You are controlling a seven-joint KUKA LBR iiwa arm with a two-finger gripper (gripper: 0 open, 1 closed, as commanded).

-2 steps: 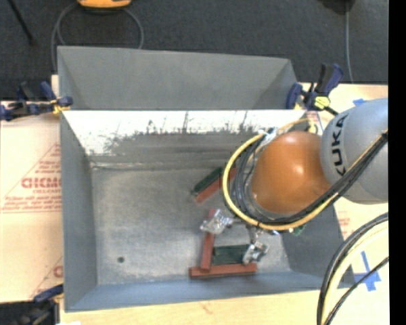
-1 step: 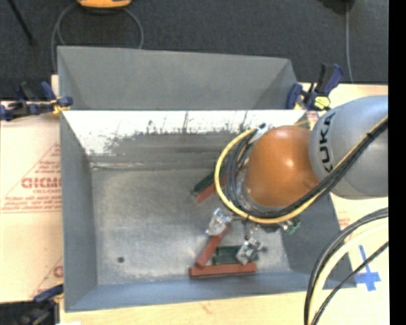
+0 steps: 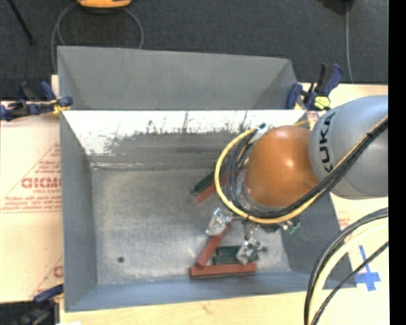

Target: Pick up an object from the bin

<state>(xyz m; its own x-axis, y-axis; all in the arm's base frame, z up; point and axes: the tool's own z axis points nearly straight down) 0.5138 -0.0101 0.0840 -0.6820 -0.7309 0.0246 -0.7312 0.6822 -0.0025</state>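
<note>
My gripper [image 3: 234,235] is low in the bin's front right part, under the orange dome. Its two metal fingertips [image 3: 218,221] stand apart, so it is open. A red-brown slanted bar [image 3: 210,249] runs from just beside the left fingertip down to a flat red-brown bar [image 3: 223,270] by the front wall. A small dark green block [image 3: 227,254] lies between the two bars, just left of the right fingertip. Nothing is held between the fingers.
A red and green piece [image 3: 203,187] lies near the bin's middle, partly hidden by the dome and the yellow cable. The arm covers the bin's right side. Bare floor shows to the left, with a small dark speck [image 3: 120,260].
</note>
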